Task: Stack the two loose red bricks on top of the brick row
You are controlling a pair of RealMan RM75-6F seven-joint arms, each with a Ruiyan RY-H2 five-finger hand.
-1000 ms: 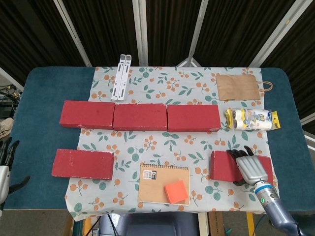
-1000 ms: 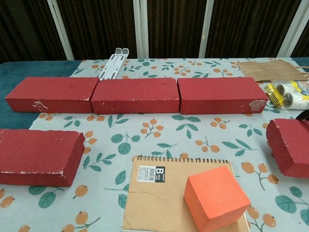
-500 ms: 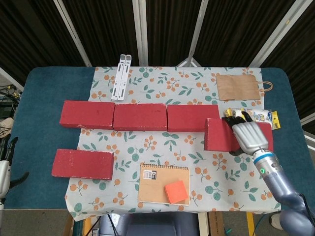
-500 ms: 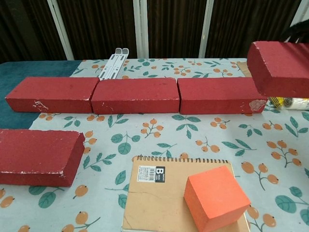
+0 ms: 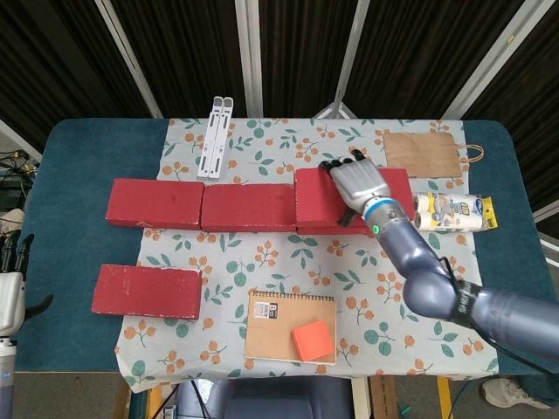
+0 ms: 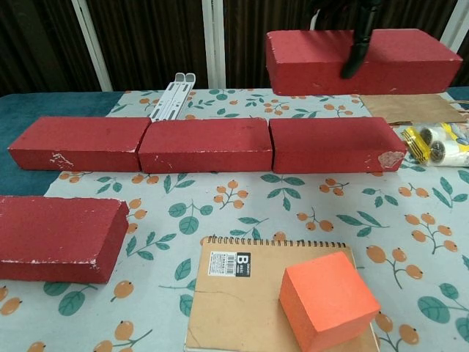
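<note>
- Fingers (image 5: pixel 342 166) of my right hand (image 5: pixel 358 185) were wrapped over the lifted red brick (image 6: pixel 364 61), gripping it above the right end of the brick row (image 6: pixel 205 144), clear of it.
- My left hand (image 5: pixel 10 279) hung off the tabletop's left edge, fingers apart, holding nothing.
- The second loose brick (image 5: pixel 147 291) lay near the front-left corner of the tabletop (image 5: pixel 65 209).

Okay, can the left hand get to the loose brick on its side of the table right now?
Probably yes: the left hand is open beside the table edge, and nothing lies between it and the loose brick.
</note>
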